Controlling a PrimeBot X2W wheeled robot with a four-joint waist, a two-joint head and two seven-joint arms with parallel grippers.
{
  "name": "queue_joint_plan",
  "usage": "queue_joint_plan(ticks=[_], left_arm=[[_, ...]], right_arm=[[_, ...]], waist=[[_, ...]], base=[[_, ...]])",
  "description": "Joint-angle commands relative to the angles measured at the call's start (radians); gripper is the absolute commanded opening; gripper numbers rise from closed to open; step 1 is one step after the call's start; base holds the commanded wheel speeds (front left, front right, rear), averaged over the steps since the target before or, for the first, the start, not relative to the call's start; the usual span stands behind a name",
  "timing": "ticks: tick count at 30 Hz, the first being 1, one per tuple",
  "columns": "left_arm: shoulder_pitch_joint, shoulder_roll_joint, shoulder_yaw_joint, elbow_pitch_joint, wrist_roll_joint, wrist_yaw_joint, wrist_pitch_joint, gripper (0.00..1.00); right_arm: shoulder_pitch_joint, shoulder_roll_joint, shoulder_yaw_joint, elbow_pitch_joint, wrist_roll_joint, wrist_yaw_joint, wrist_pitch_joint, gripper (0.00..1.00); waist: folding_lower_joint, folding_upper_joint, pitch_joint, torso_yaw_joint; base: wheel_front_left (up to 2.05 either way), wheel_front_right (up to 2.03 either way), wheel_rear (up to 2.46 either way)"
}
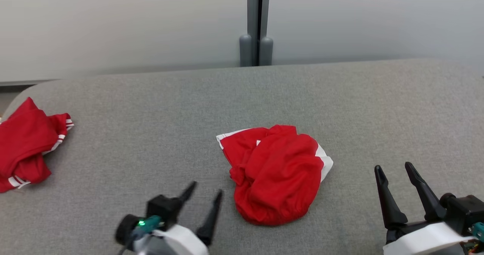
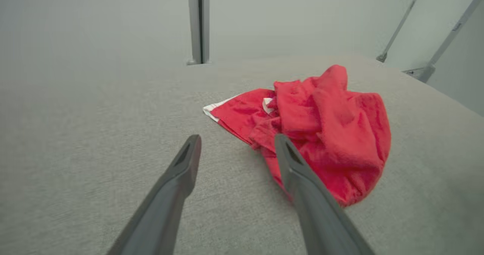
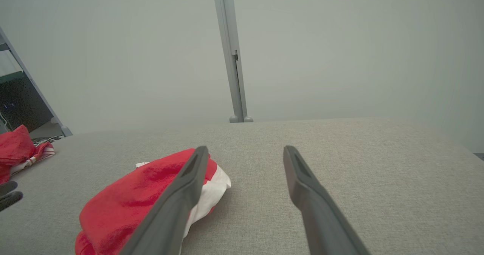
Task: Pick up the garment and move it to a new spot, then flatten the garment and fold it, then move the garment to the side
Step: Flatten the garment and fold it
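Red-and-white garment (image 1: pixel 278 173) lies crumpled at the middle of the grey cushion (image 1: pixel 151 107). Left gripper (image 1: pixel 207 187) sits just beside it, fingers spread, empty. Right gripper (image 1: pixel 393 167) is near the opposite side, fingers spread, empty. Second red garment (image 1: pixel 26 145) lies at the far left edge.

Lit bright and flat, seemingly from above. Shadowed only faintly, soft dark rim beside garment (image 3: pixel 124 202). Sharp in head view except the blurred left gripper; soft, smeared across left wrist view, worst on near fingers (image 2: pixel 181 172). Skewed toward wrist-view edges, post (image 3: pixel 230 58) leaning.
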Motion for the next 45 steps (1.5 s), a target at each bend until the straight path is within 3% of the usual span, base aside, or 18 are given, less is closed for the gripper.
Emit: queue_joint_plan(ticks=[1,12,13,15,16,17,24,30,37,40,45], left_arm=[[-0.032,-0.005,-0.035,0.033,-0.017,-0.008,0.017,1.00],[-0.170,-0.026,-0.202,0.296,-0.198,-0.019,0.005,0.97],[-0.179,-0.026,-0.217,0.307,-0.216,-0.019,0.002,0.87],[-0.197,-0.026,-0.243,0.326,-0.233,-0.020,-0.010,0.40],[-0.204,-0.026,-0.252,0.338,-0.243,-0.020,-0.013,0.09],[-0.208,-0.026,-0.263,0.351,-0.251,-0.020,-0.015,0.00],[-0.256,-0.026,-0.306,0.403,-0.281,-0.017,-0.070,0.00],[-0.295,0.007,-0.282,0.390,-0.239,0.053,-0.172,0.00],[-0.323,0.137,-0.226,0.159,-0.153,0.161,-0.206,0.00],[-0.288,0.211,-0.198,-0.010,-0.126,0.213,-0.174,0.00],[-0.188,0.257,-0.167,-0.142,-0.156,0.269,-0.094,0.00]], right_arm=[[-0.015,-0.003,0.004,0.001,0.003,0.000,0.000,1.00],[-0.061,-0.010,0.019,0.019,0.015,0.000,-0.009,1.00],[-0.064,-0.010,0.018,0.020,0.016,0.000,-0.009,1.00],[-0.068,-0.009,0.017,0.022,0.017,0.000,-0.011,1.00],[-0.070,-0.007,0.017,0.022,0.016,0.000,-0.011,1.00],[-0.070,-0.007,0.017,0.022,0.016,0.000,-0.012,1.00],[-0.082,-0.004,0.014,0.029,0.018,0.000,-0.019,1.00],[-0.067,0.000,-0.009,0.034,0.015,0.000,-0.025,1.00],[-0.054,0.010,-0.040,0.034,0.012,0.000,-0.033,1.00],[-0.052,0.018,-0.043,0.029,0.006,0.000,-0.030,1.00],[-0.050,0.025,-0.044,0.025,0.006,0.000,-0.030,1.00]], waist=[[0.0000,-0.0001,0.030,-0.013],[0.0000,-0.0001,0.084,-0.063],[0.0000,-0.0001,0.087,-0.065],[0.0000,-0.0001,0.092,-0.068],[0.0000,-0.0001,0.094,-0.069],[0.0000,-0.0001,0.096,-0.070],[0.0000,-0.0001,0.103,-0.072],[0.0000,-0.0001,0.089,-0.059],[0.0000,-0.0001,0.071,-0.016],[0.0000,-0.0001,0.068,-0.003],[0.0000,-0.0001,0.074,0.001]], base=[[0.00,0.00,0.00],[0.00,0.00,0.00],[0.00,0.00,0.00],[0.00,0.00,0.00],[0.00,0.00,0.00],[0.00,0.00,0.00],[0.00,0.00,0.00],[0.00,0.00,0.00],[0.00,0.00,0.00],[0.00,0.00,0.00],[0.00,0.00,0.00]])
